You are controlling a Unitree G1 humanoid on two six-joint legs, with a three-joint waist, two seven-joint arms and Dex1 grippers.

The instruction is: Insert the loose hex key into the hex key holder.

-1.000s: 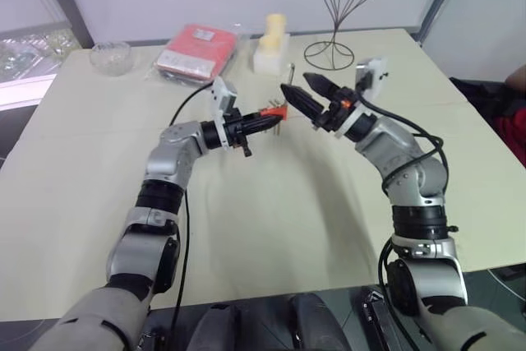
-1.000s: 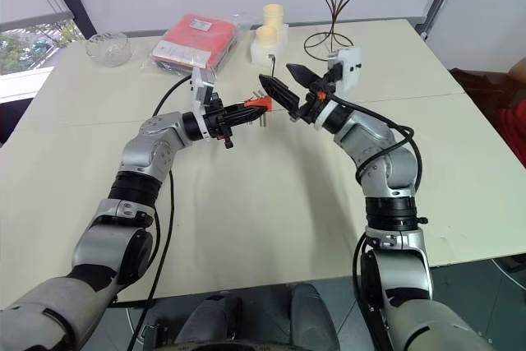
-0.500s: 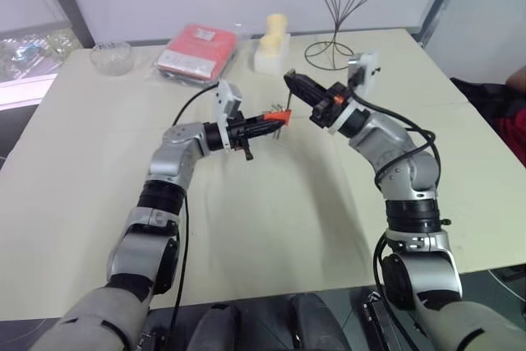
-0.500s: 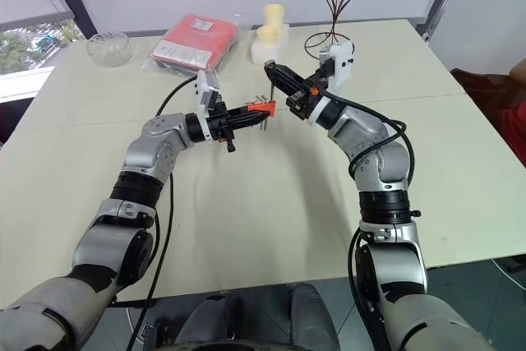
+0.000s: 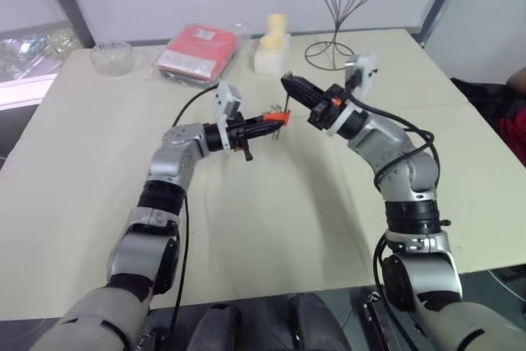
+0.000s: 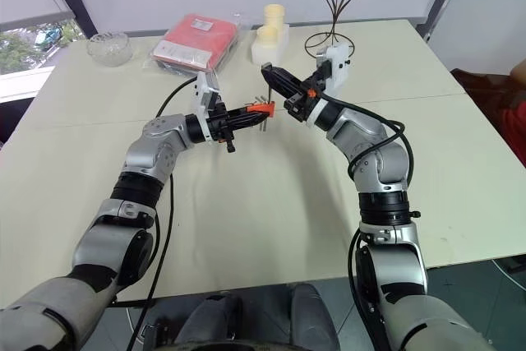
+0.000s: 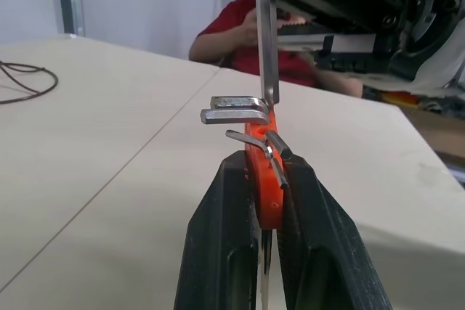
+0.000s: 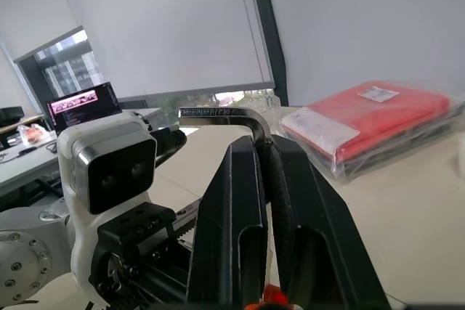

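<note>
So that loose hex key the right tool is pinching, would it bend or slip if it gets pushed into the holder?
The hex key looks like thin bare metal, so probably stiff, not floppy. Smooth and narrow between the right tool's black fingers, it may twist or slide under a push. The holder, clamped in the left tool, is small and likely light.

Left gripper [image 7: 265, 201] pinches the hex key holder [image 7: 261, 179] under the loose hex key [image 7: 265, 34].

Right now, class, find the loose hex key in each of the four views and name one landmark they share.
Left eye view: loose hex key hangs from the right pincer, above the hex key holder.
Right eye view: mid-table.
Left wrist view: vertical rod meeting the holder.
Right wrist view: bent end above the fingers.
Shared landmark: the right pincer.
</note>
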